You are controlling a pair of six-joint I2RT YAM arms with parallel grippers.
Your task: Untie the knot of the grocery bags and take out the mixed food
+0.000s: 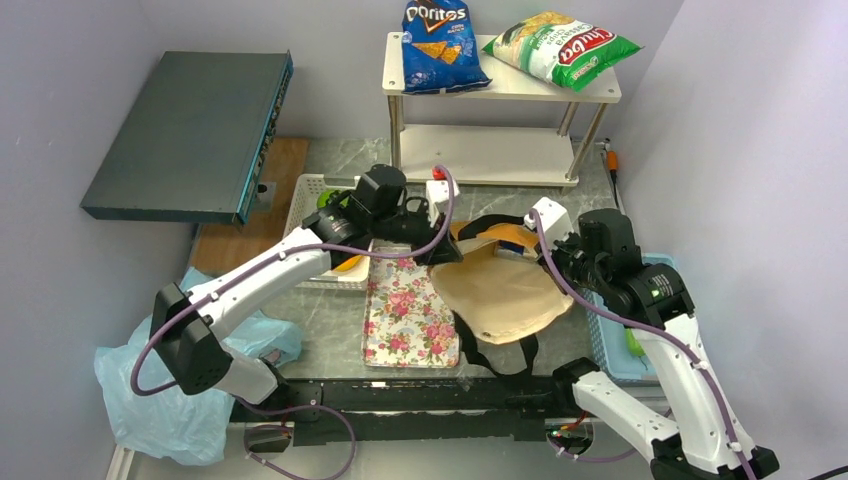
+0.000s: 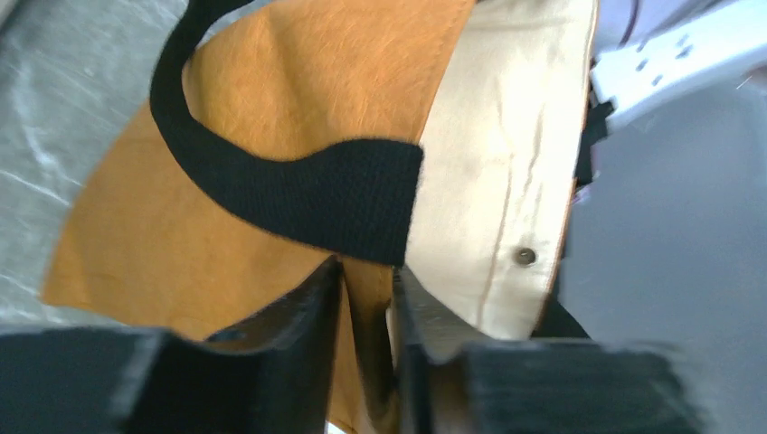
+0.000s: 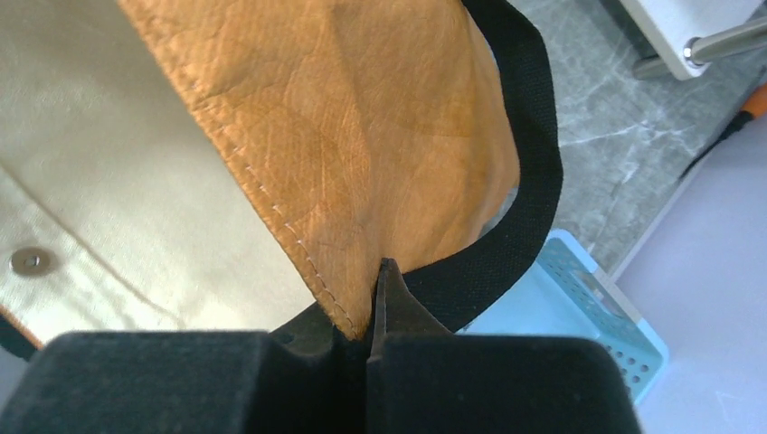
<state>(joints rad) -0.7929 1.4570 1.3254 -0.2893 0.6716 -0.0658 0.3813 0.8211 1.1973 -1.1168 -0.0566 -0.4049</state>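
Left claw (image 2: 366, 268): jaws nearly closed but opening, letting go of the orange rim of the tote (image 1: 500, 295). Fabric fills the narrow gap. A black strap (image 2: 298, 181) crosses just ahead of its fingertips, with cream lining (image 2: 506, 163) and a metal snap (image 2: 525, 257) off to one side.

Right claw (image 3: 375, 289): clamped tight on the stitched edge of the opposite rim. The other strap curves past right beside its tips, and a blue basket (image 3: 579, 316) sits just beyond that.

The tote hangs between the two claws, mouth spread, body sagging towards the arm bases. A flowered tray (image 1: 410, 315) lies next to it, under the left claw.

The green-white chip bag (image 1: 570, 48) is on the shelf (image 1: 520, 85), well beyond both claws, next to a Doritos bag (image 1: 440, 40). The light-blue plastic bag (image 1: 170, 400) is crumpled far behind the left claw, by that arm's base.
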